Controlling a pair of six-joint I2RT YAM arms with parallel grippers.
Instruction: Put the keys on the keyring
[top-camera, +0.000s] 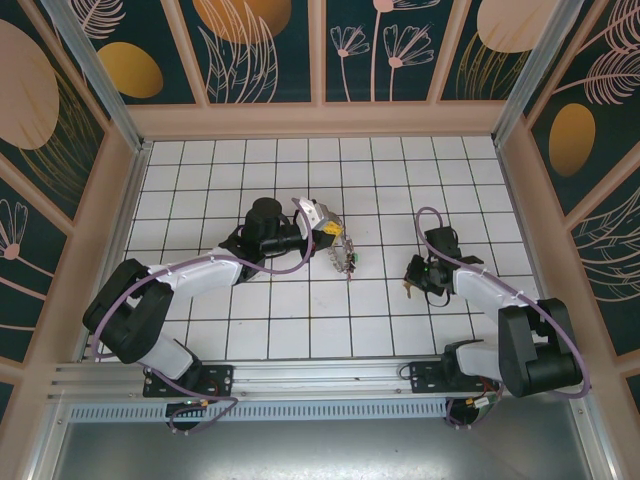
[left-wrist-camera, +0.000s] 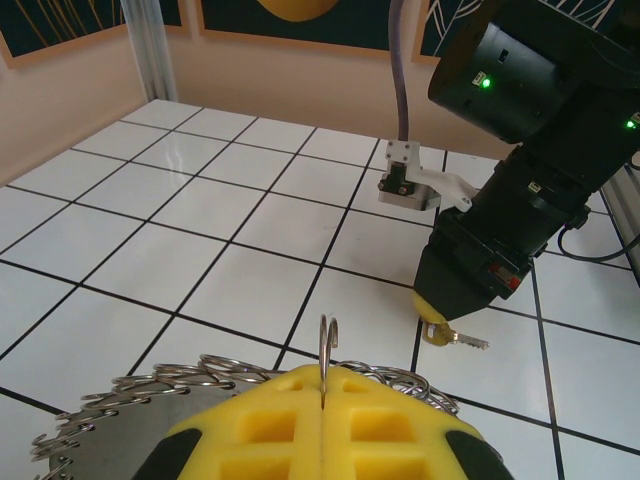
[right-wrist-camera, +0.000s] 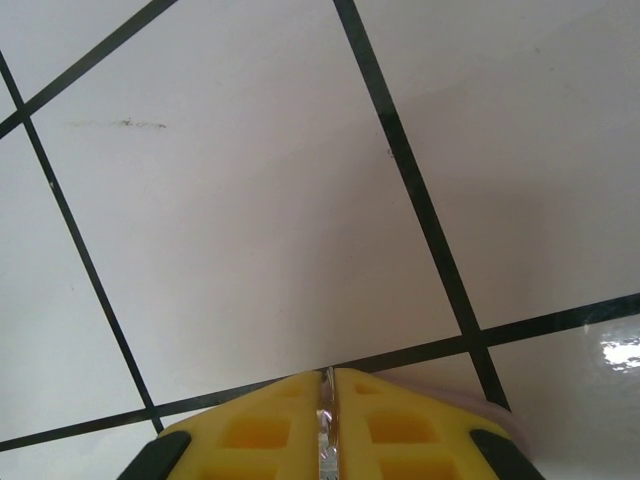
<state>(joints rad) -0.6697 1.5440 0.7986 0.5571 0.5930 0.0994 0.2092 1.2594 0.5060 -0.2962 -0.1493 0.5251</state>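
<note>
Left gripper (left-wrist-camera: 323, 392): you're clamped on the keyring (left-wrist-camera: 327, 345), its thin wire upright between your pads.
Right gripper (right-wrist-camera: 328, 388): you're pinching one key (left-wrist-camera: 458, 339), low over the tiles, well right of the keyring.

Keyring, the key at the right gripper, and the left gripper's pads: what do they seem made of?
Keyring: thin bare metal wire, grey and shiny, glinting along its coils. Key: metal, yellowish head, silvery blade; possibly brass, hard to tell. Pads of the left gripper: matte yellow, moulded in a grid, likely foam or soft rubber.
</note>
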